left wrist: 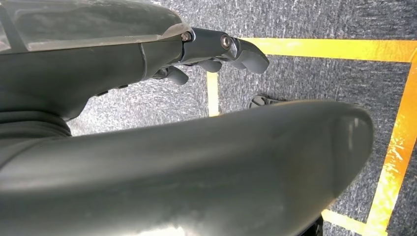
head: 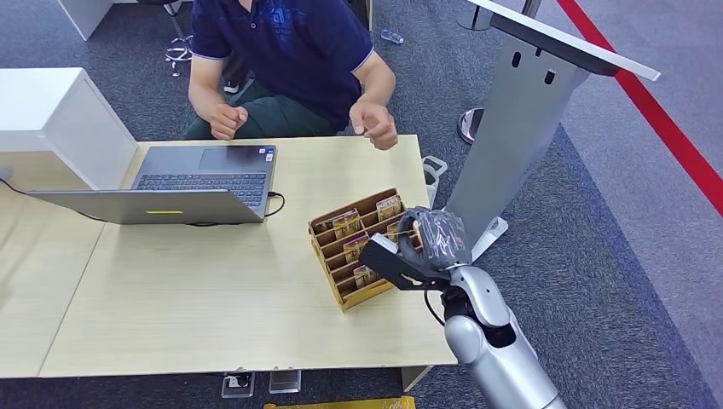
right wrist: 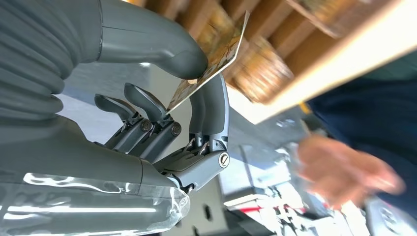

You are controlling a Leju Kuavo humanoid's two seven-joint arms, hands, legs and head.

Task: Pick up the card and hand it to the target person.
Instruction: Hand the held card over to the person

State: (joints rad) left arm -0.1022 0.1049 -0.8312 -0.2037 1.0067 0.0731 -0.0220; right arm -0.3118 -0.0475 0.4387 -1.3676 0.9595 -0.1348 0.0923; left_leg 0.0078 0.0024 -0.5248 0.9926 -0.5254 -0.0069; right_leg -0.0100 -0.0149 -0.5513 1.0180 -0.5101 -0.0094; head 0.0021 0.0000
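Note:
My right hand [head: 435, 239] hovers over the right end of the wooden card rack [head: 332, 256] on the table. Up close, my right hand [right wrist: 162, 98] pinches a yellowish card [right wrist: 216, 59] between thumb and fingers, just off the rack [right wrist: 275, 39]. More cards [head: 347, 223] stand in the rack's slots. The person in a dark blue shirt [head: 286, 43] sits across the table, one hand [head: 375, 126] raised over the far edge; that hand [right wrist: 344, 172] appears blurred in the right wrist view. My left hand [left wrist: 216, 49] hangs over the floor, fingers extended, holding nothing.
An open grey laptop [head: 183, 192] with a cable sits at the table's [head: 213, 298] left. A white cabinet [head: 51, 119] stands at far left. A grey slanted stand [head: 529, 111] rises just right of the table. Yellow floor tape [left wrist: 403, 137] lies below my left hand.

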